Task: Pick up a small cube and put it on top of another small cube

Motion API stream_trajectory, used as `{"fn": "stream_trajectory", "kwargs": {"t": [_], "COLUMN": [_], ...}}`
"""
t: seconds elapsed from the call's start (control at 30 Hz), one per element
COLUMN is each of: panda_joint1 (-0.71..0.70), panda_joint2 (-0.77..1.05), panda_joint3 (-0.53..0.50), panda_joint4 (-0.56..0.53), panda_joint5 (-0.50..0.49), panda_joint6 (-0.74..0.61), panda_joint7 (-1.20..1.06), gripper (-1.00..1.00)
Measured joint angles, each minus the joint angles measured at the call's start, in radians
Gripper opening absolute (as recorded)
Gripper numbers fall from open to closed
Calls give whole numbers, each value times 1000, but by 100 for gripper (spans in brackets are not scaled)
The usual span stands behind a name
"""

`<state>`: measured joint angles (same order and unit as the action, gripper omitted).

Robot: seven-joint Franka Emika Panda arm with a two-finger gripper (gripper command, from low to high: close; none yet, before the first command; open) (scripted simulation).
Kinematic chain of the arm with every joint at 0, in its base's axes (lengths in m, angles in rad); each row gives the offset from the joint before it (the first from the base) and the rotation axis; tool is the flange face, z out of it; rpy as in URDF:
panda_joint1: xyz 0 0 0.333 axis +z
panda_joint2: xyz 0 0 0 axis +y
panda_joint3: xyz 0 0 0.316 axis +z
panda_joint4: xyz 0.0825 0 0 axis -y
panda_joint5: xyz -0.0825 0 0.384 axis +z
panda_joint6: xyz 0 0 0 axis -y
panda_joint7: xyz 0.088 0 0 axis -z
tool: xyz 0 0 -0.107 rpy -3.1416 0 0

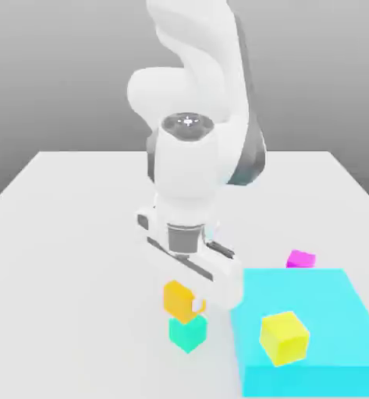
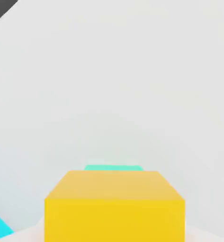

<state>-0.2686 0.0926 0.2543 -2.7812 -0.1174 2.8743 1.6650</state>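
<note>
The golden cube (image 1: 179, 301) is seen in the exterior view held a little above the teal cube (image 1: 188, 333), a gap between them, with the upper one turned slightly against the lower. The gripper (image 1: 189, 305) is placed around the golden cube, a white fingertip (image 1: 198, 305) being pressed against its side at 3 o'clock, so the pincer is judged to be narrowed onto that cube. In the hand view the golden cube (image 2: 114, 205) is shown close up, and a thin strip of the teal cube (image 2: 113, 168) is visible beyond its far edge.

The teal cube stands on the white table (image 1: 62, 257). At 3 o'clock from the teal cube (just beside it, in the exterior view) lies a big flat cyan block (image 1: 328, 312), on which a brighter lemon-yellow cube (image 1: 284, 337) rests. A small magenta cube (image 1: 300, 259) is found on the table at 12 o'clock from the cyan block, near its far edge.
</note>
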Motion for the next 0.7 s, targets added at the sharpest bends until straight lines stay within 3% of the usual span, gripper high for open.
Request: {"fn": "stream_trajectory", "kwargs": {"t": [0.03,0.07,0.3,0.7], "panda_joint1": [3,6,7,12], "panda_joint2": [18,32,33,-148], "panda_joint3": [-5,-10,-11,16], "panda_joint4": [-1,-2,-2,-3], "panda_joint5": [-12,-22,-22,118], "panda_joint6": [17,31,31,-139], "panda_joint7": [8,15,15,-84], "gripper": [-100,100,100,100]}}
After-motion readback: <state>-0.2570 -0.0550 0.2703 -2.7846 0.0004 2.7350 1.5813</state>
